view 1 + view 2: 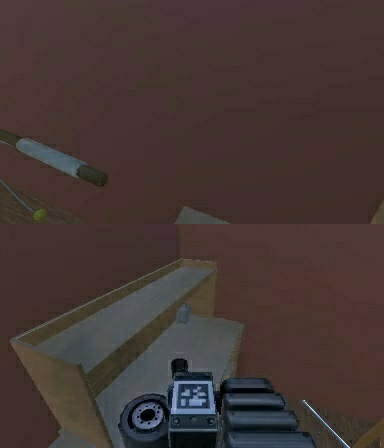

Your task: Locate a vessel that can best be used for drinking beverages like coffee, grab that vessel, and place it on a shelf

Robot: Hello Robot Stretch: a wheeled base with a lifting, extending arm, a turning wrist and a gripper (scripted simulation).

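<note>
A small pale grey vessel-like thing (184,314) stands on the grey lower surface of a wooden shelf unit (120,316), near its back wall. It is too small to tell if it is a mug. The arm's white marker square (195,396) and ribbed dark bar (260,412) rise at the arm side view's bottom. A round dark wheel (150,419) sits left of the marker, in front of the shelf. The gripper's far end cannot be made out, so I cannot tell whether it holds anything.
A dark maroon wall (200,90) stands close ahead. At the forward view's lower left lies a bat-like stick (58,160) with a pale wrap and dark tip, and a small yellow-green ball (40,213). A pale flat thing (200,216) shows at the bottom edge.
</note>
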